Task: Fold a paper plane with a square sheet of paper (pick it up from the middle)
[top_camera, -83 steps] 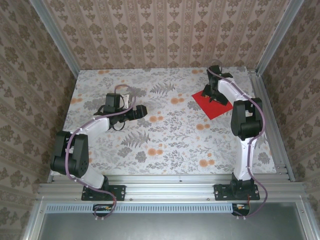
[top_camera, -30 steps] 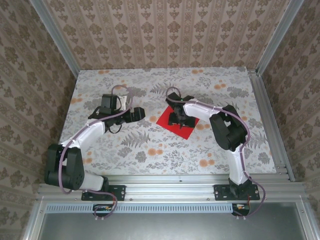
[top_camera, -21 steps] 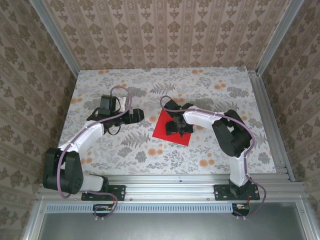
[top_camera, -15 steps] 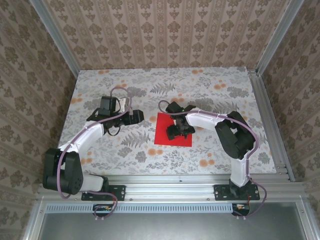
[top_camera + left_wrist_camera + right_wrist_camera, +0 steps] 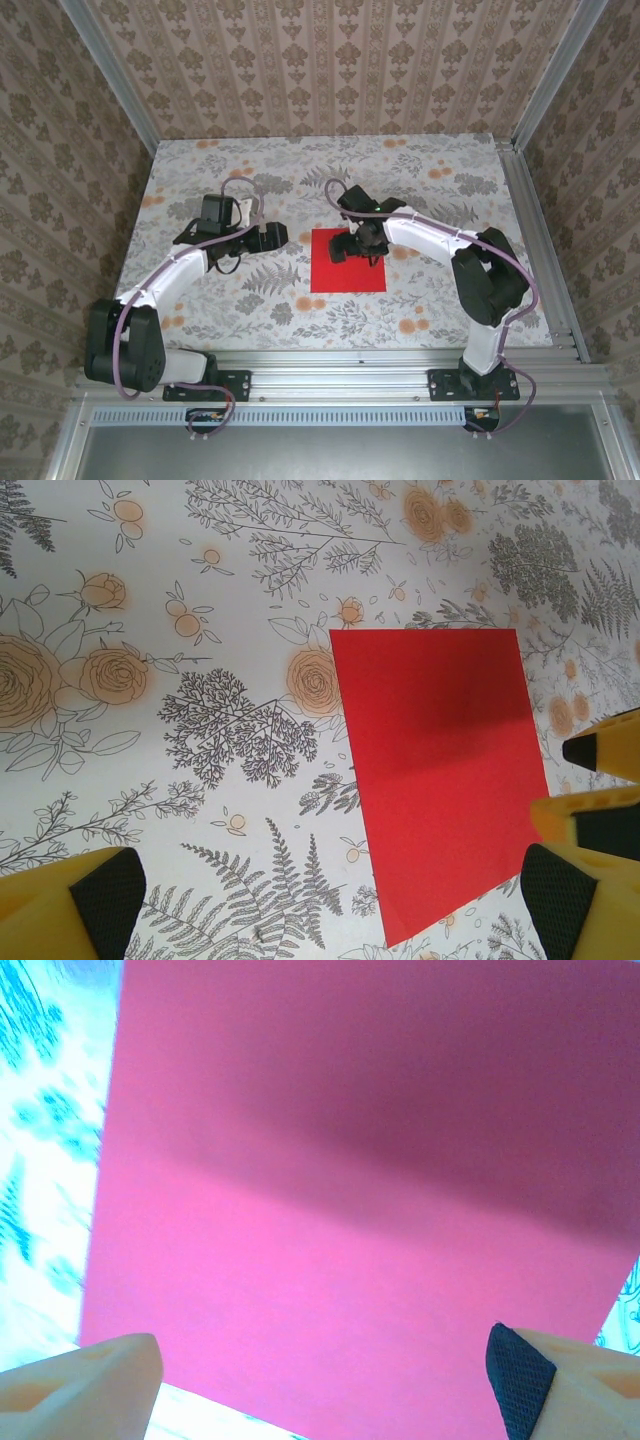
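walls (image 5: 330, 60): patterned paper on three sides, metal rails at the corners.
table (image 5: 450, 300): floral print top, ferns and orange roses.
left arm (image 5: 170, 275): reaches from the near left corner up and in toward the table centre, wrist turned right.
right arm (image 5: 440, 235): elbow on the right, forearm sweeps left across the table to the centre.
paper (image 5: 348, 262): red square, lies flat on the table about mid-table, unfolded, no crease visible. Edges run roughly square to the table edges. In left wrist view (image 5: 440, 770) it sits right of centre with a soft shadow across its top part; in right wrist view (image 5: 350, 1210) it spans most of the frame, red face up.
right gripper (image 5: 345, 247): over the far left part of the paper. Fingers wide apart, one tip each side in the wrist view (image 5: 320, 1385), dark pad (image 5: 515, 1380) on the right one. Nothing between them. Contact with the paper: can't tell.
left gripper (image 5: 275, 235): just left of the paper, clear of it. Fingers spread fully (image 5: 330, 890), dark pad (image 5: 105, 895) over bare table, nothing held.
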Robot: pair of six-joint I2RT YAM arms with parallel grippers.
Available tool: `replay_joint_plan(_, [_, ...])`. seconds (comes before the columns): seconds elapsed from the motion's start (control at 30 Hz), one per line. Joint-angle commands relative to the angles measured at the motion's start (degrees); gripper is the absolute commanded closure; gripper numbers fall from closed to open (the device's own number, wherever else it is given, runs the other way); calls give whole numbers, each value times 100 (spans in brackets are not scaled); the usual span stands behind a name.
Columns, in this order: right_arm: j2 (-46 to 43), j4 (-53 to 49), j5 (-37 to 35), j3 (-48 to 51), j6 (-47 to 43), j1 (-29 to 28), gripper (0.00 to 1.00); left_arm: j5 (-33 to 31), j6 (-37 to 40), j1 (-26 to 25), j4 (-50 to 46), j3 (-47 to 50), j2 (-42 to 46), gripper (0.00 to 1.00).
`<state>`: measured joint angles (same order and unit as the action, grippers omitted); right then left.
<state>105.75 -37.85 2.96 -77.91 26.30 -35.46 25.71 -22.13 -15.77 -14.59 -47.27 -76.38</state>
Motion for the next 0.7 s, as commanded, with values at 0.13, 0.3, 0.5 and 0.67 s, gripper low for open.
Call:
replay_joint_plan(0.13, [509,-217,-878,-247,1590,-421,9,74,-52,-20,-17,106,170,0])
replay_joint_plan(0.3, [656,-72,-1348,-345,1509,-523,4,74,-55,-22,-75,128,270,0])
replay_joint_plan(0.5, [1066,-243,-1418,-635,1343,-505,4,74,-132,-23,33,304,378,0])
replay_joint_plan(0.67, [1311,-255,-1304,-838,1364,-478,4,100,-100,-23,18,338,363,0])
